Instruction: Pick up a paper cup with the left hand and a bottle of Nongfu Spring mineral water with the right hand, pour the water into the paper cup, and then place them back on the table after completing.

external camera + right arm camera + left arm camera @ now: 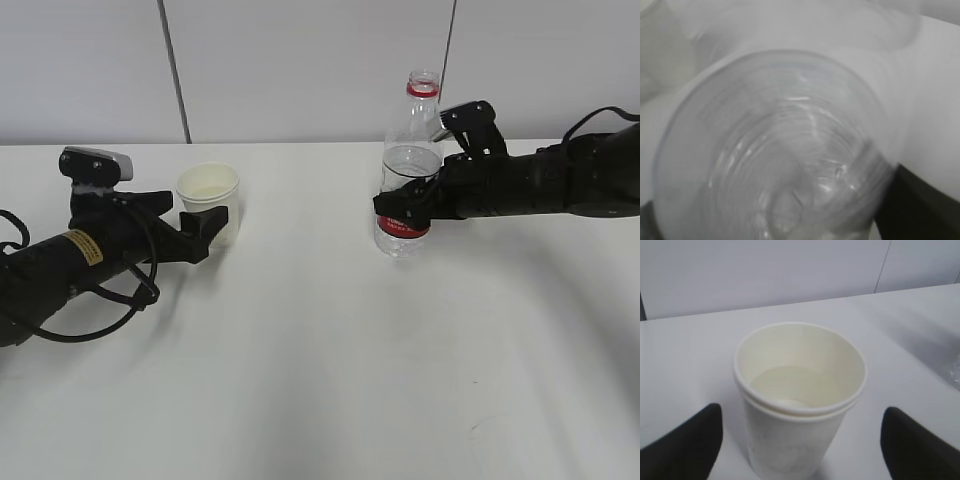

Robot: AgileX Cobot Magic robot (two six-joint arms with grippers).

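I have the paper cup (209, 200) standing upright on the table (320, 380), left of centre, right at the tip of the left hand (207, 224). In the left wrist view the cup (799, 400) sits between the two black fingers (687, 445), with a clear gap on each side, so the jaws are spread wide and hold nothing.

The bottle (410, 170) is upright on the right half of the table, well apart from the cup. The right hand (405, 205) comes in from the right edge and wraps the bottle at its red label band; jaws look closed on it. The right wrist view is blurred and filled with the bottle's (775, 150) ribbed clear wall, so I can't confirm pad contact from there, only from the exterior.

Nothing lies between cup and bottle, just bare white tabletop. Grey wall panels behind.

Cup: white, looks double-rimmed as if two are nested, pale inside; whether there is liquid in it I can't tell. Bottle: clear plastic, no cap, red ring at the neck, water (408, 165) level around the upper body.
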